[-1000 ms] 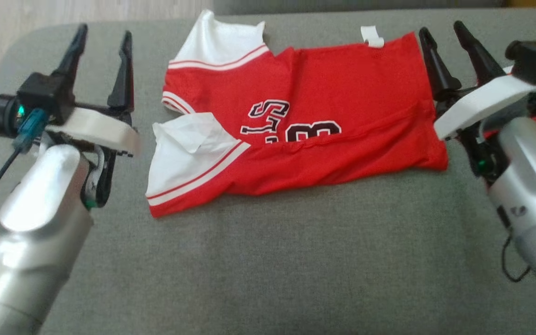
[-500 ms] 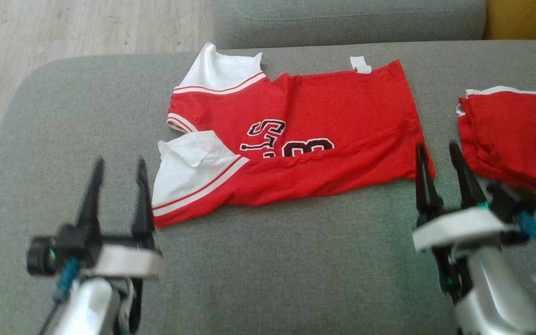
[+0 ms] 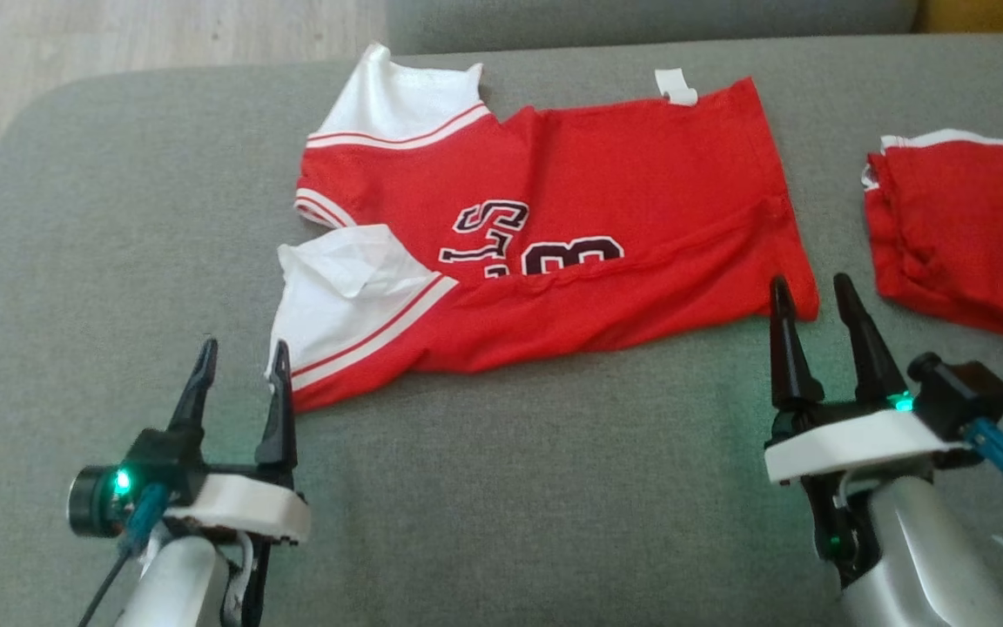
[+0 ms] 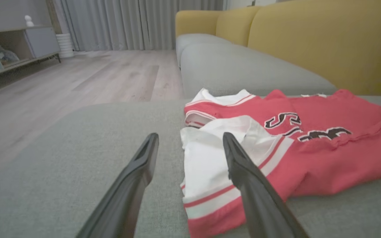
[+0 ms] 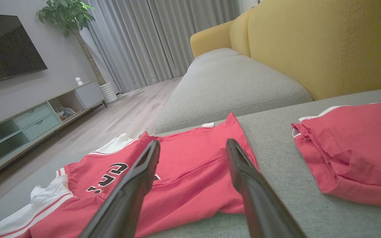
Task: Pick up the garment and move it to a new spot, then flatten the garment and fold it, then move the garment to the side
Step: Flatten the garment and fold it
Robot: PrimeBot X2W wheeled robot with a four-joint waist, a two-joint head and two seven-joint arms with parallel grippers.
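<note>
The garment [image 3: 554, 226], a red jersey with white sleeves, lies spread on the grey sofa seat [image 3: 510, 505]. Its near long edge is folded up over the body, so the dark lettering is cut through and only partly readable.

The head view takes in both arms at once. The left gripper [image 3: 245, 345] hangs just off the garment's near sleeve corner, jaws wide and holding nothing. The right gripper [image 3: 811, 280] sits at the garment's near hem corner, likewise wide and empty. Whether either tip touches the cloth cannot be told from there. This view also catches a small white tag [image 3: 676, 87] on the garment's far edge. A second red cloth [image 3: 963, 226] lies apart from the garment on its right, cut off by the frame.

The left wrist view adds the room beyond the garment: a wood floor [image 4: 78, 79], grey curtains [image 4: 127, 23] and a yellow backrest [image 4: 326, 43].

The right wrist view shows the second red cloth as a folded stack with white trim. Past the garment it shows a television [image 5: 5, 46], a plant [image 5: 64, 16] and a low cabinet [image 5: 35, 122]. The garment's sleeve end runs out of its lower left corner.
</note>
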